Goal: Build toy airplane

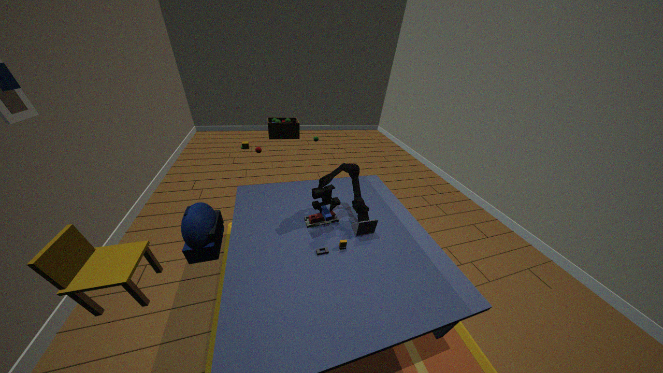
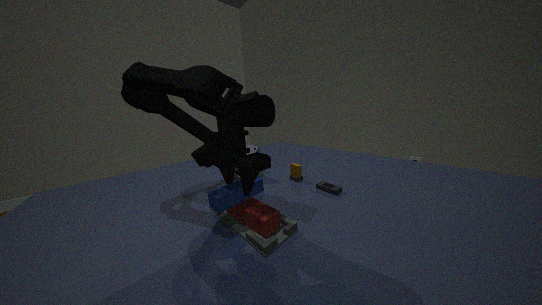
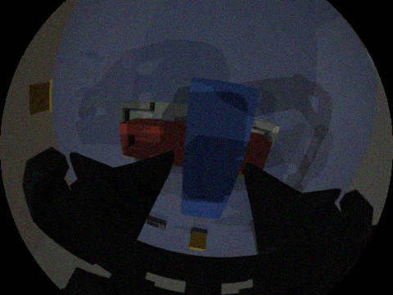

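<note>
- The gray jig (image 1: 319,225) (image 2: 261,244) (image 3: 169,111) is on the blue table (image 1: 278,287) (image 2: 416,227) (image 3: 266,24)
- The red fuselage (image 1: 316,218) (image 2: 262,220) (image 3: 153,137) is in the jig and looks like it lies flat there
- The hole near the fuselage's end, at the near side of the jig in the exterior view, has nothing in it
- The blue wing (image 1: 327,213) (image 2: 234,195) (image 3: 217,135) goes across the fuselage, over the other end of the jig, and looks like it sits down on the red part
- Its tab is hidden, so one cannot tell if it is all the way in
- The gripper (image 1: 325,209) (image 2: 238,189) (image 3: 210,162) is open above the jig, with one finger on each side of the wing, and it is not squeezing it
- The black arm (image 1: 356,185) (image 2: 181,79) bends up high and then comes down over the jig
- The yellow tail fin (image 1: 343,243) (image 2: 296,170) (image 3: 198,241) is away from the jig, standing up in a little dark holder (image 1: 342,247) (image 2: 295,178) (image 3: 199,230), so it is not on the plane
- A small gray block with a hole (image 1: 321,253) (image 2: 328,190) (image 3: 163,225) lies away from the jig too, near the fin
- The yellow chair (image 1: 104,264) and the big blue round thing (image 1: 199,226) are on the floor, well to the left of the jig in the top view
</note>
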Tool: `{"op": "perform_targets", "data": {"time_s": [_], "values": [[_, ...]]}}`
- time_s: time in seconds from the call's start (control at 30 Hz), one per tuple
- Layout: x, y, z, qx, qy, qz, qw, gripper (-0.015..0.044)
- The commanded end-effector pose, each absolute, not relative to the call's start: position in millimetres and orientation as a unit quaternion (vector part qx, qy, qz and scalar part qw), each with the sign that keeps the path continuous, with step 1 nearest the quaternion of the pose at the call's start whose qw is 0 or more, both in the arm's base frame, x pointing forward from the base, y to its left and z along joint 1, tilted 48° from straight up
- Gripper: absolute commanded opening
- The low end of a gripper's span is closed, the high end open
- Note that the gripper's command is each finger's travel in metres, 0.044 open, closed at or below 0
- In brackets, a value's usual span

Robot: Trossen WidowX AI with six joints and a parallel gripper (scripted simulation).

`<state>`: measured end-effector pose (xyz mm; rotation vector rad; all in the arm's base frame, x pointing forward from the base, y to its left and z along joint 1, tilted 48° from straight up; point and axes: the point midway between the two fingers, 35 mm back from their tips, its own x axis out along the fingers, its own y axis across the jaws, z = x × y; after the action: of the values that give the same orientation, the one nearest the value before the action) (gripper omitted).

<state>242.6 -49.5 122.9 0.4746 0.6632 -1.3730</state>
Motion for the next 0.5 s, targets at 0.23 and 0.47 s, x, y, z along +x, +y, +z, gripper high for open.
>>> {"op": "perform_targets", "data": {"time_s": [0.23, 0.47], "values": [[243, -48, 124, 0.213, 0.298, -0.615, 0.698, 0.044], [235, 11, 179, 0.188, 0.33, -0.569, 0.729, 0.044]]}}
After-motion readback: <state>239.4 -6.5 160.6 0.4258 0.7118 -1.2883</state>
